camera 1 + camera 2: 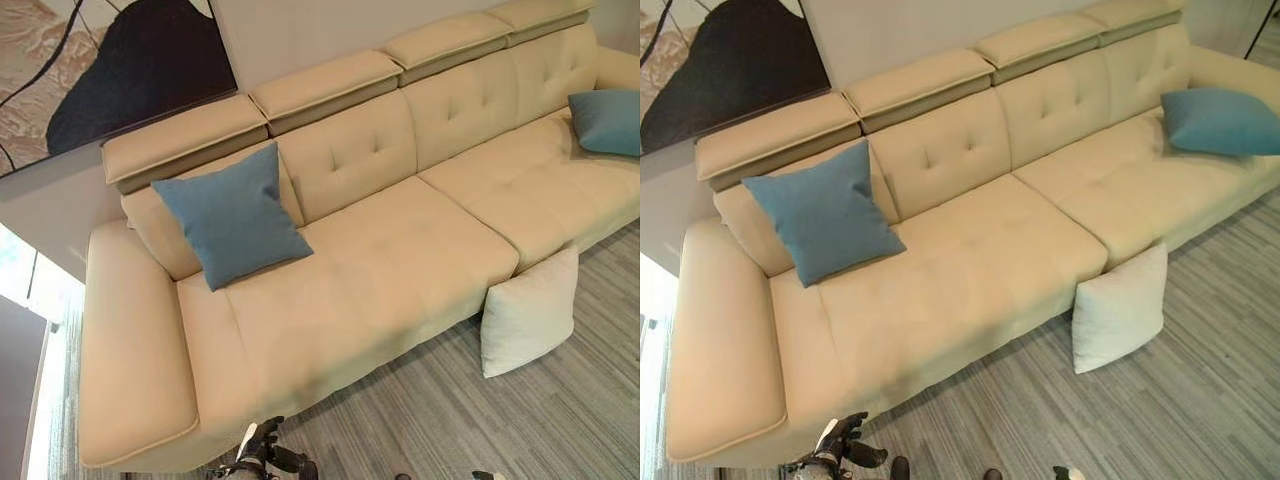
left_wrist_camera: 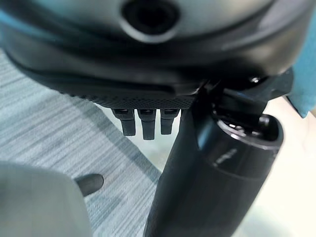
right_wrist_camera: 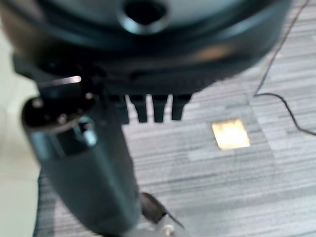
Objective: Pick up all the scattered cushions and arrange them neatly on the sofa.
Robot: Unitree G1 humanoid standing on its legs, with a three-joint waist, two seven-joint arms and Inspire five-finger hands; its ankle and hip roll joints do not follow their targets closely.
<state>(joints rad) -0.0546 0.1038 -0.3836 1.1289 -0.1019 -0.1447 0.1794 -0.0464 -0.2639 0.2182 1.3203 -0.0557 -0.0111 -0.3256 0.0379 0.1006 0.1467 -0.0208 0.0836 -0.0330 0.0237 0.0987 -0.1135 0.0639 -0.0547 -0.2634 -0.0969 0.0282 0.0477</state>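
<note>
Grey striped carpet (image 1: 560, 420) fronts a long cream sofa (image 1: 380, 270) set against a wall bearing a large dark painting (image 1: 120, 70). Two blue cushions occupy the seat: one (image 1: 232, 215) upright against the backrest near the left armrest, another (image 1: 608, 122) at the far right end. One white cushion (image 1: 528, 312) stands on the carpet, leaning against the sofa front. Judged progress: two placed, one left to lift. Left hand (image 1: 262, 455) hangs low with fingers (image 2: 147, 123) straight, apart, empty; right hand fingers (image 3: 158, 108) likewise straight, empty.
</note>
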